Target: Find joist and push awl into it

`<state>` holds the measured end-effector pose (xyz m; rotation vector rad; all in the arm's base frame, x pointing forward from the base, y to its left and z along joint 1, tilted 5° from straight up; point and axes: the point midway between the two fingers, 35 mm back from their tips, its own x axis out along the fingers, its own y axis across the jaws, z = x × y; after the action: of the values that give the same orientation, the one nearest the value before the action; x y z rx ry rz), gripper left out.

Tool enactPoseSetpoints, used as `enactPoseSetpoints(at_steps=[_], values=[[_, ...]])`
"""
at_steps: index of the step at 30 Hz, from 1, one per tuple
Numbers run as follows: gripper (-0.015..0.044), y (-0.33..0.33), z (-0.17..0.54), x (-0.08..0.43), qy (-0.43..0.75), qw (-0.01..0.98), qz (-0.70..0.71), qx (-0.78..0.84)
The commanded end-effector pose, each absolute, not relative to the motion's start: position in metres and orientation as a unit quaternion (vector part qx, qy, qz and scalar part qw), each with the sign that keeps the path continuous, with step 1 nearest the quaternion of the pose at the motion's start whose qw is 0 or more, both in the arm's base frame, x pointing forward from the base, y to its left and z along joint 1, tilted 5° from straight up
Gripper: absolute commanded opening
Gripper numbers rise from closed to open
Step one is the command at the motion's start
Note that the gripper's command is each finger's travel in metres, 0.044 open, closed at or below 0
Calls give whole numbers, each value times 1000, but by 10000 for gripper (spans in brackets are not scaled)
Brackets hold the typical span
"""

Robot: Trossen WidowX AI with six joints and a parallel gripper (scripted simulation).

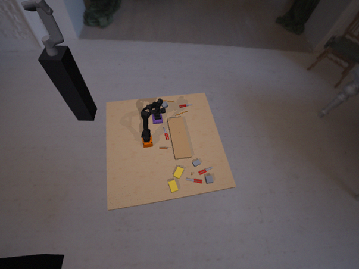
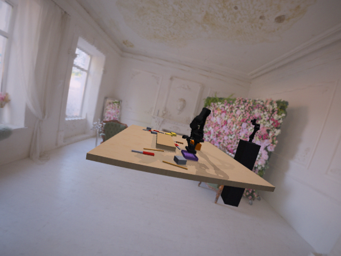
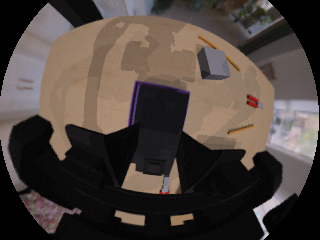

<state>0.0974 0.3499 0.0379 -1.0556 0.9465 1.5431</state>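
My gripper (image 1: 157, 111) (image 2: 191, 145) (image 3: 159, 127) is shut on the black stud finder (image 1: 157, 116) (image 2: 190, 150) (image 3: 161, 117). The stud finder is over the purple tray (image 1: 157, 122) (image 2: 189, 157) (image 3: 132, 107), low and within its outline in the top and exterior views. It covers most of the tray in the wrist view; whether it touches the tray floor I cannot tell. The tan floor panel (image 1: 182, 139) (image 2: 163, 142) lies beside the tray. The awl (image 1: 163, 147) (image 2: 179, 142), with a brown handle, lies between the orange arm base and the panel. The joist is hidden.
A grey block (image 1: 164, 105) (image 2: 180, 160) (image 3: 214, 64) and an orange stick (image 2: 175, 165) lie near the tray. A red-handled tool (image 1: 165, 132) lies between arm and panel. Two yellow blocks (image 1: 178, 171) (image 1: 173, 185), grey blocks and red-handled tools lie past the panel's far end.
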Motion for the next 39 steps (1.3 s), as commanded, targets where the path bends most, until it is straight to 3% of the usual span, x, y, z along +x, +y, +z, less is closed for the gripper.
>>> enactPoseSetpoints(at_steps=[1, 28, 39], values=[[0, 350, 30, 96, 392, 501, 637, -434], [0, 349, -10, 93, 393, 501, 637, -434], [289, 348, -8, 92, 393, 498, 638, -436]])
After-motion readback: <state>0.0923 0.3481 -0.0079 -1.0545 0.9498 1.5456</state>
